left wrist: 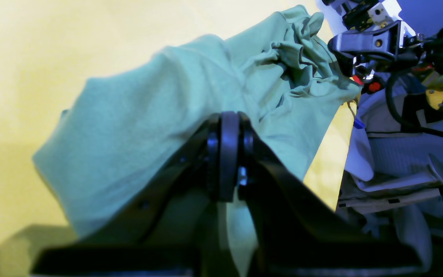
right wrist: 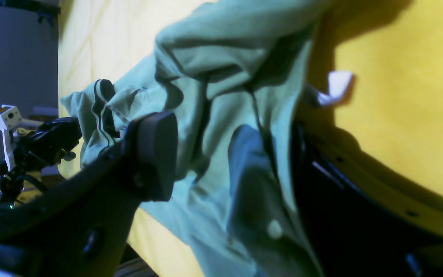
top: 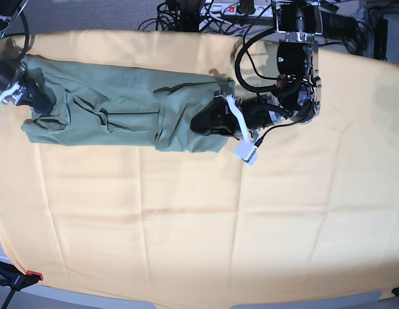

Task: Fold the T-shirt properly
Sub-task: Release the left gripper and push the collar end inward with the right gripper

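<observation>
The T-shirt (top: 125, 112), a plain sage-green garment of thin, soft fabric, lies as a long narrow band on the far part of the table, its long axis running left to right across the base view. It looks already folded lengthwise, creased and rumpled along the middle, with its left end bunched. It rests on a large yellow-orange cloth (top: 206, 225) that covers the table and shows faint fold lines. The left gripper (top: 209, 122) sits at the band's right end; its black jaws are clenched together, and the wrist view shows fabric draped just behind them, though whether any cloth is pinched between them cannot be told. The right gripper (top: 33, 96) is at the band's left end, its dark fingers (right wrist: 154, 154) spread wide with green fabric lying loosely between them, released rather than gripped. Each arm thus stands at one end of the band, so a likely next fold would carry one end along the long axis toward the other.
</observation>
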You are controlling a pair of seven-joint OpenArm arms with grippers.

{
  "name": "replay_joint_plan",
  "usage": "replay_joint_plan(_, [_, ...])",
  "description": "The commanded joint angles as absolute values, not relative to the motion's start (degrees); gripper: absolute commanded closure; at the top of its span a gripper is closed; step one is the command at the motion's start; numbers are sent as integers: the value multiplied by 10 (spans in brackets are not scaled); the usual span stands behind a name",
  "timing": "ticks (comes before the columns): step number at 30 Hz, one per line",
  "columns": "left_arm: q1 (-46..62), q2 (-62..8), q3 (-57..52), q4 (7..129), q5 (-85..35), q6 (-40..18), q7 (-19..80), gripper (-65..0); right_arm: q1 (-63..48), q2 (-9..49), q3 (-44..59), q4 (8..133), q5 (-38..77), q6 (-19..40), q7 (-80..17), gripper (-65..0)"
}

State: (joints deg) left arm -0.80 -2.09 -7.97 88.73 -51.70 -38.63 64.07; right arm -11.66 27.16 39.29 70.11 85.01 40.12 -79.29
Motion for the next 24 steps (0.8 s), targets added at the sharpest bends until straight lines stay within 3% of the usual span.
replay_joint_plan(1, [-16, -20, -80, 896, -535, -392, 630, 0, -116, 283, 384, 707, 850, 400, -800, -405])
replay_joint_plan(13, [-16, -20, -80, 896, -546, -392, 630, 0, -114, 267, 322, 707, 850, 400, -800, -388])
replay_joint_plan(15, [-16, -20, -80, 896, -552, -392, 630, 0, -114, 262, 322, 707, 850, 400, -800, -305])
replay_joint_plan(19, [-17, -21, -80, 896, -582, -393, 630, 0, -109, 260, 322, 707, 850, 400, -800, -10])
replay_joint_plan(24, [-18, -20, -83, 896, -620, -400, 631, 0, -82, 263, 322, 707, 850, 400, -800, 0])
